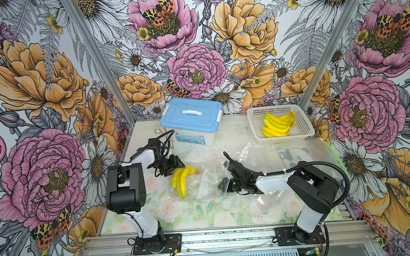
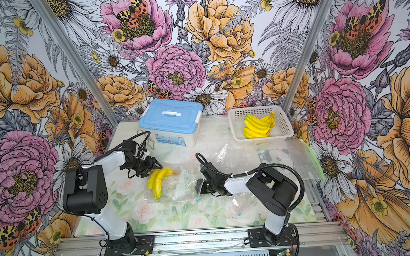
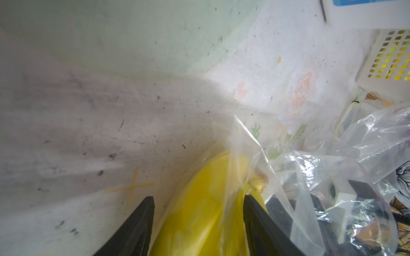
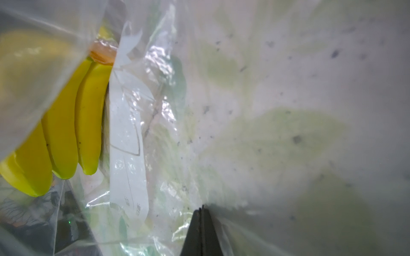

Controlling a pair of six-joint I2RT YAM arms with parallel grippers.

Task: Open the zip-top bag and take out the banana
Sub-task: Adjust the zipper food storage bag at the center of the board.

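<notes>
While reading both top views, finding left claw (image 1: 178, 167) (image 2: 156, 168) hanging low at the stem end of the banana bunch (image 1: 181, 180) (image 2: 157, 182). Seeing, through left wrist camera, left claw (image 3: 198, 199) with jaws standing partway apart and straddling the bunch (image 3: 206, 212), an edge of the zip-top bag (image 3: 241, 155) draping over the fruit next to one finger. Not managing to tell whether squeezing the bunch or merely flanking it.

Logging bunch as lying on the floral mat (image 1: 203, 215) (image 2: 179, 216), inside the clear bag.

Finding right claw (image 1: 222, 184) (image 2: 198, 183) (image 4: 202, 208) closed tight, fingertips pressing together, pinching clear film of the bag (image 1: 208, 181) (image 2: 184, 185) (image 4: 133, 133). Seeing, through right wrist camera, bunch (image 4: 62, 124) lying ahead of right claw and off to one side, well apart, behind crumpled film.

Noting blue-lidded storage box (image 1: 191, 114) (image 2: 171, 117) beyond left claw, well apart. Noting white basket (image 1: 296, 135) (image 2: 272, 139) holding spare bananas (image 1: 277, 126) (image 2: 257, 127) far beyond right claw, with a panda-print bag (image 1: 287, 153) (image 2: 270, 155) lying between.
</notes>
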